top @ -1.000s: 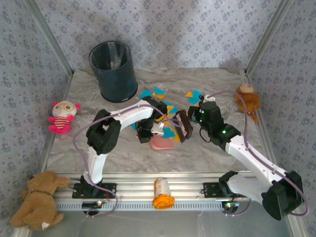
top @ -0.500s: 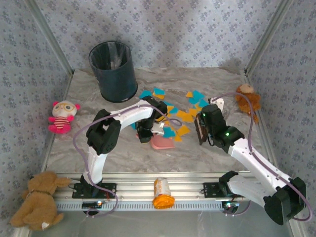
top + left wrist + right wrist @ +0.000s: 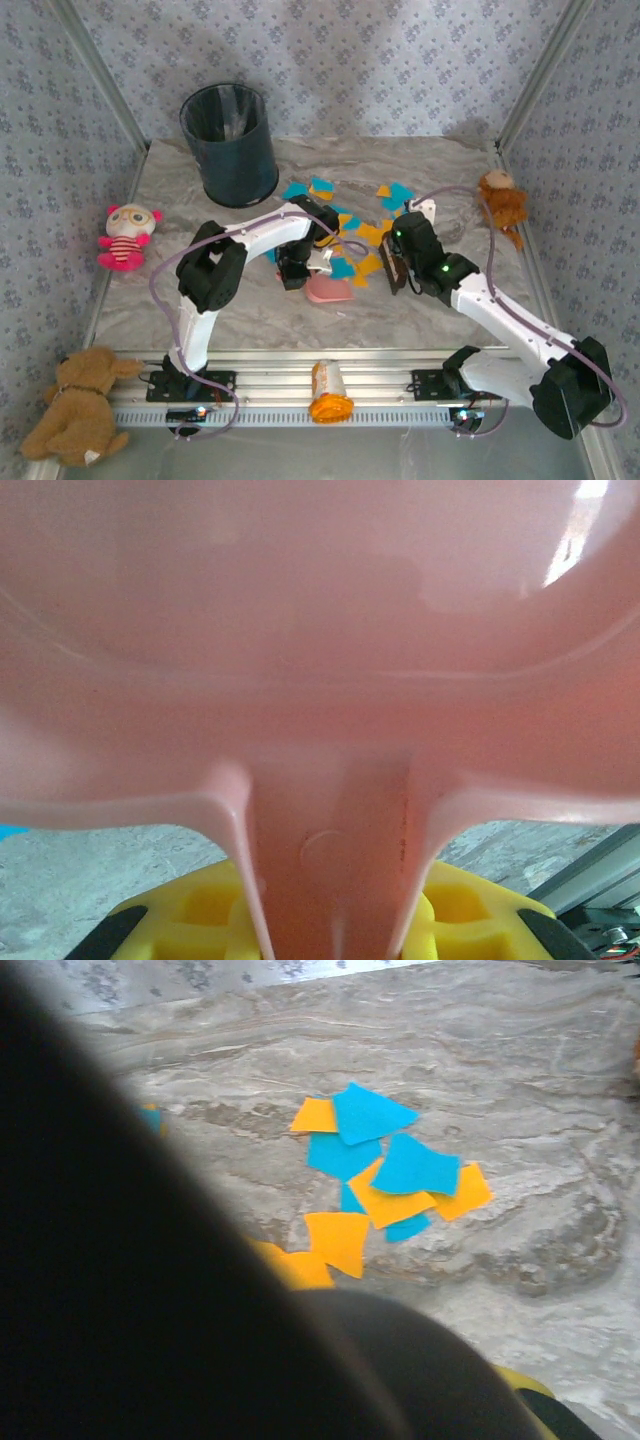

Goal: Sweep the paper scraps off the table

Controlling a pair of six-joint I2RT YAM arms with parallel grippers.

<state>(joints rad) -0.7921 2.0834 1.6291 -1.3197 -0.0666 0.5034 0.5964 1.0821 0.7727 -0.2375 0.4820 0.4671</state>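
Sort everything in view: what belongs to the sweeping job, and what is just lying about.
For the job: paper scraps, pink dustpan, dark brush, black waste bin, table.
Lying about: pink plush doll, brown teddy bear, small brown plush toy, orange bottle.

Orange, turquoise paper scraps [image 3: 370, 1115]; pink dustpan [image 3: 320, 630]

Orange, turquoise paper scraps [image 3: 395, 192] lying flat, scattered mid marble table [image 3: 160, 200].
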